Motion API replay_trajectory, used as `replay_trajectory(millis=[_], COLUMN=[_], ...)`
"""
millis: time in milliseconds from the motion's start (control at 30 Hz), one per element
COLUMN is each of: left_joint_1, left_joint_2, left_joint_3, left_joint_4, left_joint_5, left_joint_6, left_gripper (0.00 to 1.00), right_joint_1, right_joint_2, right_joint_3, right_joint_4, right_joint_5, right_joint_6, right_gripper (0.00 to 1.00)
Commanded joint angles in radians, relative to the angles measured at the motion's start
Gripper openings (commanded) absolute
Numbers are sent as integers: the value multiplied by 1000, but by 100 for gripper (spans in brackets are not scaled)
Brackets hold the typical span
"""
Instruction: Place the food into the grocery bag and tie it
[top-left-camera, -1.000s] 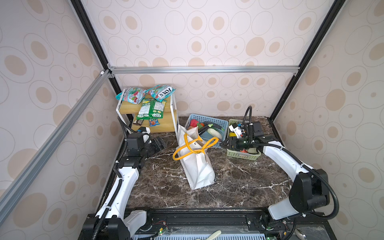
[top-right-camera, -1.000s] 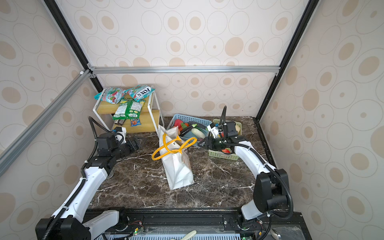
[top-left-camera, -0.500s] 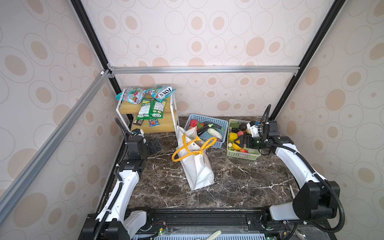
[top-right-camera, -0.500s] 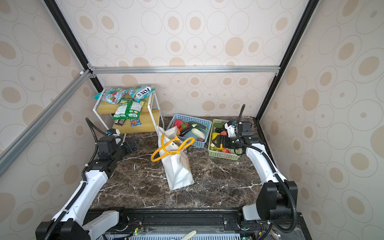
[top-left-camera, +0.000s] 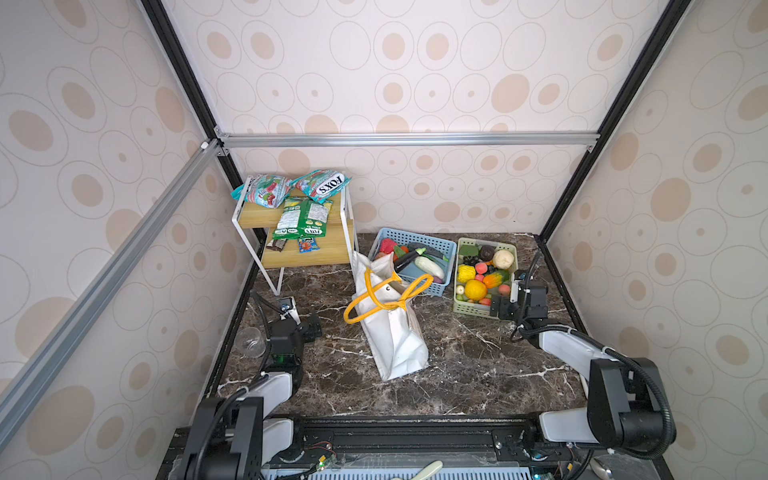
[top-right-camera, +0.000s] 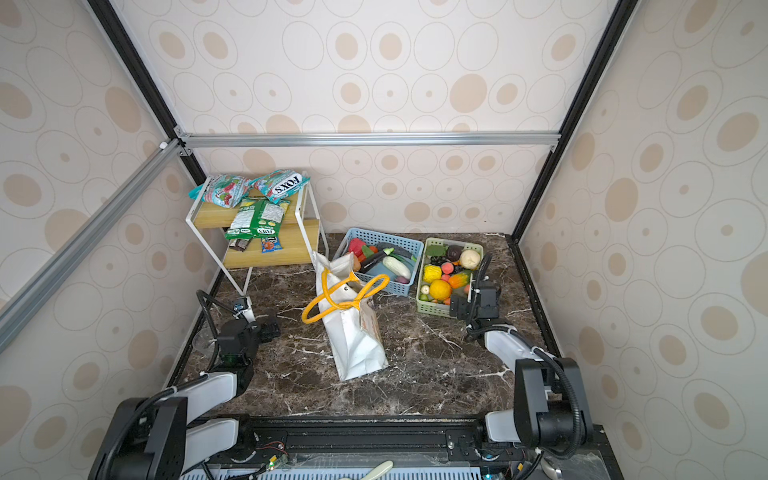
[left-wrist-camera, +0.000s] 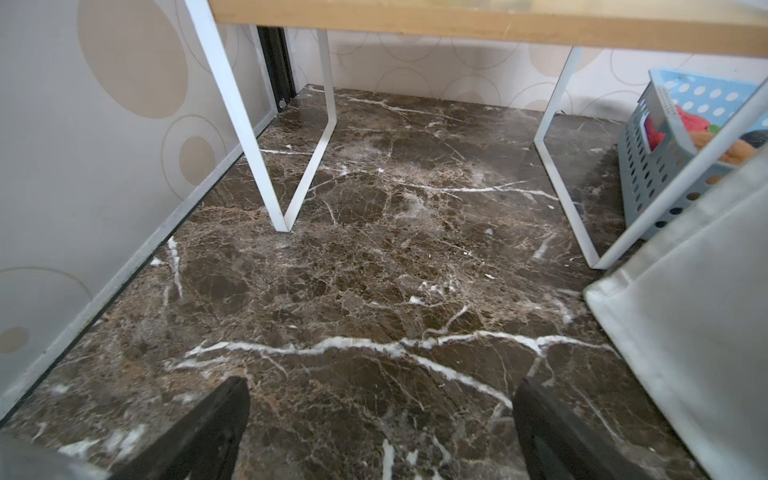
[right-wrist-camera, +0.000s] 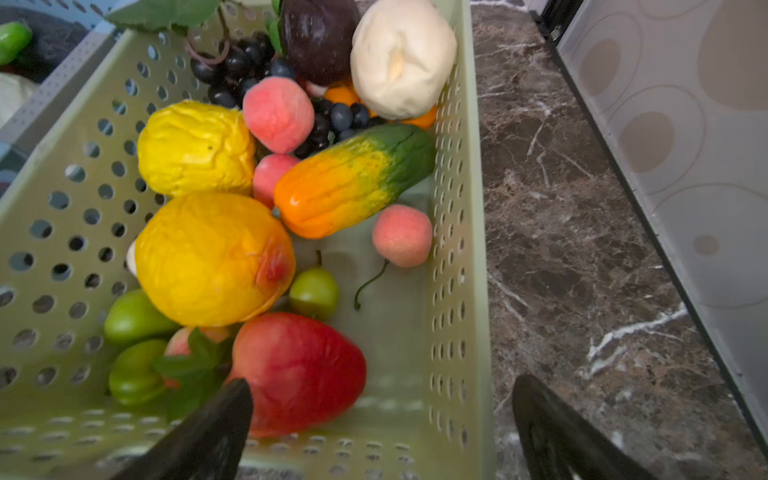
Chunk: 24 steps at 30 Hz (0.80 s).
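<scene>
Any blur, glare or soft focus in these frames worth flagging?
Both top views: evenly lit, sharp, no glare. Left wrist view: pale glare on the marble table; grocery bag close and soft. Right wrist view: green basket near rim and right hand blurred; food sharper.

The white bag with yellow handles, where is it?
In both top views the grocery bag sits mid-table, just in front of the blue basket, left of the green basket.

"FOX'S" printed upside down on a teal snack packet (top-left-camera: 323, 185), top shelf
</scene>
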Motion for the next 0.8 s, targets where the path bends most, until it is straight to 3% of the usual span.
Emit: replay_trajectory(millis=[0,100,267,333,367,433,767], left_joint_1=[5,3,0,-3,-5,-9,-29], left_joint_2=[88,155,329,296,320,300,314], left_joint_3=[-2,4,-72,-37,-31,1,23], left_joint_4=[368,458,795,657,691,593,580], left_joint_5=[5,41,22,12,17,18,-18], left_joint_6=[26,89,91,89,96,98,115], left_gripper=[99,99,99,99,99,99,99], right_joint_1=[-6,-6,1,1,2,1,1], right_joint_2=[39,53,152,131,136,140,139], right_joint_3=[-70,-142,-225,-204,-208,-219,-204], right_joint_4=[225,383,628,551,571,598,562], right_joint_5=[23,-61,-125,-125,-124,-125,-126], right_joint_6=[-17,-29,-63,-62,-64,-64,-63], right_gripper=[100,99,99,100,99,100,99])
